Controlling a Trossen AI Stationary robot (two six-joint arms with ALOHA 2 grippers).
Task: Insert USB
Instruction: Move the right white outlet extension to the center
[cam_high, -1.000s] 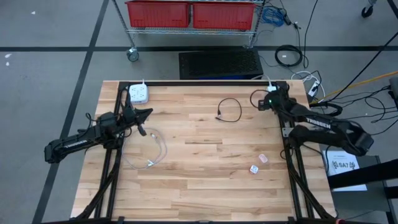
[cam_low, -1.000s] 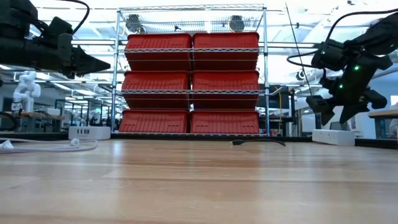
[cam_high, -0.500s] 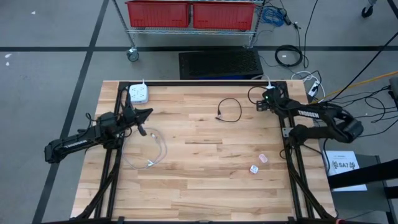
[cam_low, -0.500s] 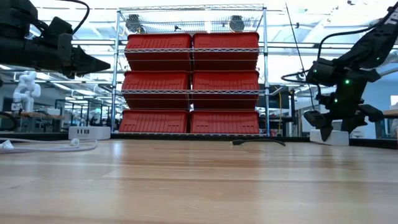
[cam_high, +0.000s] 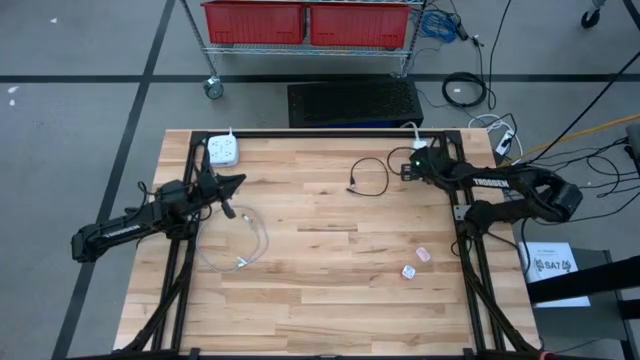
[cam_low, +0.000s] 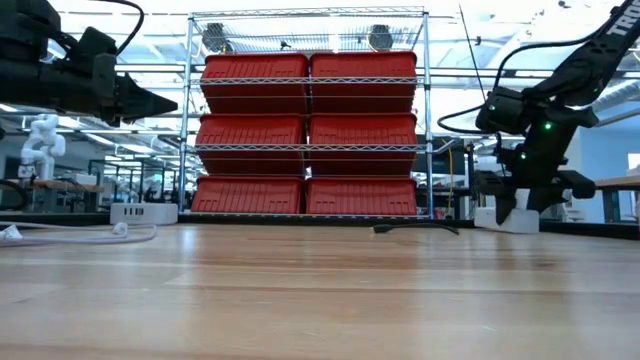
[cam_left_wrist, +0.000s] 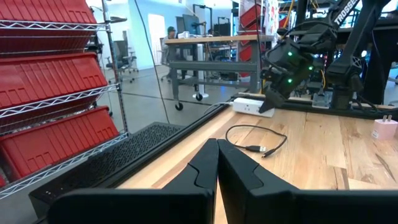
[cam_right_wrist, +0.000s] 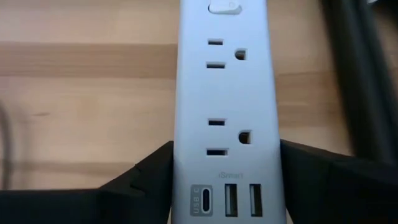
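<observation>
The right gripper (cam_high: 411, 166) is at the far right corner of the table (cam_high: 330, 290), low over a white power strip (cam_right_wrist: 227, 106). In the right wrist view its two dark fingers (cam_right_wrist: 146, 174) flank the strip's end on either side, close against its edges. The jaws are spread as wide as the strip. They press on it. The strip's face shows a switch, two sockets and a row of USB ports between the fingers. In the low view the strip (cam_low: 505, 217) lies flat on the table directly under this gripper (cam_low: 520, 200).

A black USB cable (cam_high: 368, 176) lies coiled on the table just beside the right gripper, toward the table's middle. Its plug end (cam_left_wrist: 256, 149) rests free on the wood, apart from both grippers and from the strip.

The left gripper (cam_high: 232, 181) is held above the left side of the table, well apart from the cable. Its fingers (cam_left_wrist: 205, 168) are pressed together with nothing between them.

A white cable (cam_high: 245, 245) lies looped on the table near the left gripper, on its near side. A white charger block (cam_high: 223, 151) sits at the far left corner, just beyond that gripper. Two small white adapters (cam_high: 415, 263) lie near the right edge, well nearer than the right gripper.
</observation>
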